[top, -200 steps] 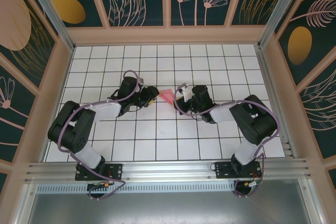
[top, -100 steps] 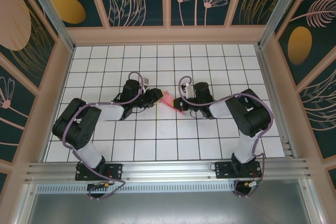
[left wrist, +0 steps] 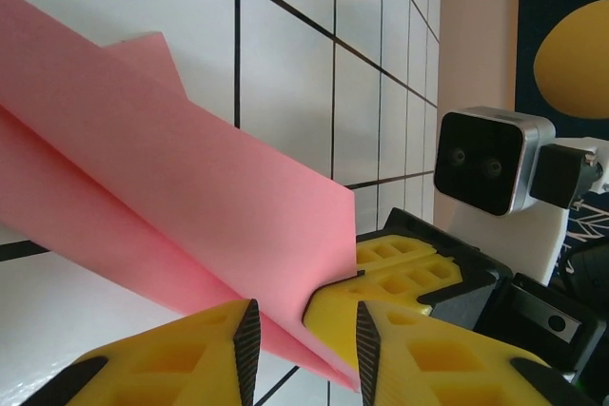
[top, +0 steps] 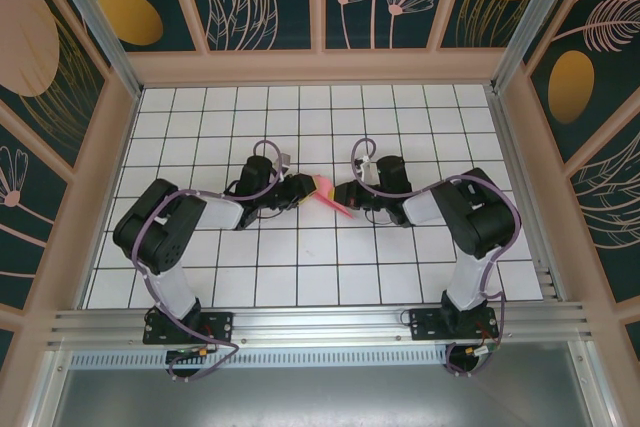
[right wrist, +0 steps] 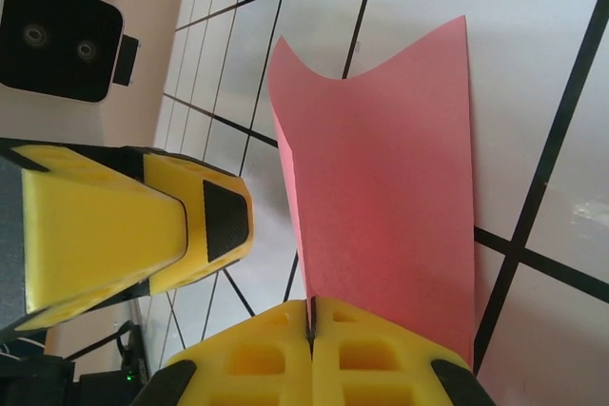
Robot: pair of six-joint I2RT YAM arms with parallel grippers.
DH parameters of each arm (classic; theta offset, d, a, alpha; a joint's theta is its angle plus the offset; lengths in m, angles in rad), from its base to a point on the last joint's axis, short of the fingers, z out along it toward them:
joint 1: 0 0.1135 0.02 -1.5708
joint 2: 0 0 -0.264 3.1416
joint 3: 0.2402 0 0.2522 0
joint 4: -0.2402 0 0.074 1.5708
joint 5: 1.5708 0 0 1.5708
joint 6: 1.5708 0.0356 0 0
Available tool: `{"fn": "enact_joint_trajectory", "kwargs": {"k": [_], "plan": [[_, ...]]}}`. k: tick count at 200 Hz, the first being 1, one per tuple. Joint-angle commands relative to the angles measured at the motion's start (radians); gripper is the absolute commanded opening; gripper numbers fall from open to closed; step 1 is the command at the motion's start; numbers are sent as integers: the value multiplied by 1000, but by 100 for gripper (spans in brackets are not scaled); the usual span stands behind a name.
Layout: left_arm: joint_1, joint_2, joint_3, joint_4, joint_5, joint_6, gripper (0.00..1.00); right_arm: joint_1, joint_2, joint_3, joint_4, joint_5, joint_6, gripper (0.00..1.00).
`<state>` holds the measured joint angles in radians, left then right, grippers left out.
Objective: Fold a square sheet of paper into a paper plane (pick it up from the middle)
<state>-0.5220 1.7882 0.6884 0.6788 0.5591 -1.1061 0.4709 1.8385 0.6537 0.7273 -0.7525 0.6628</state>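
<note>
The salmon-pink sheet of paper (top: 330, 194) is folded into a narrow creased shape and held just above the tiles at mid-table. My right gripper (top: 346, 196) is shut on one edge of it; in the right wrist view the yellow fingers (right wrist: 311, 319) pinch the paper (right wrist: 390, 187), which stands on edge. My left gripper (top: 303, 190) faces it from the left and stands open. In the left wrist view the paper (left wrist: 190, 206) runs into the gap between the left gripper's (left wrist: 304, 349) pads, and the right gripper's fingers (left wrist: 409, 278) clamp it just beyond.
The white grid-tiled table (top: 300, 267) is ringed by a low peach wall (top: 320, 67). Both arms reach in low from the near edge, wrists almost touching at the centre. The right wrist camera housing (left wrist: 490, 164) sits close behind the paper.
Both grippers have closed in on each other at mid-table. The paper is still a raised fold in the right gripper's grip.
</note>
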Motion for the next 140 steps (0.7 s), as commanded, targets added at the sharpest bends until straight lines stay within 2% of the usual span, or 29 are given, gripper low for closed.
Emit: {"fn": "enact_joint_trajectory", "kwargs": {"k": [1,140], "plan": [[-9,25,23,74,25,26,36,-3,33,-9,58,-55,59,0],[-20,98,44,112,39,29,33,-15,96,15,6,-71,117,0]]}}
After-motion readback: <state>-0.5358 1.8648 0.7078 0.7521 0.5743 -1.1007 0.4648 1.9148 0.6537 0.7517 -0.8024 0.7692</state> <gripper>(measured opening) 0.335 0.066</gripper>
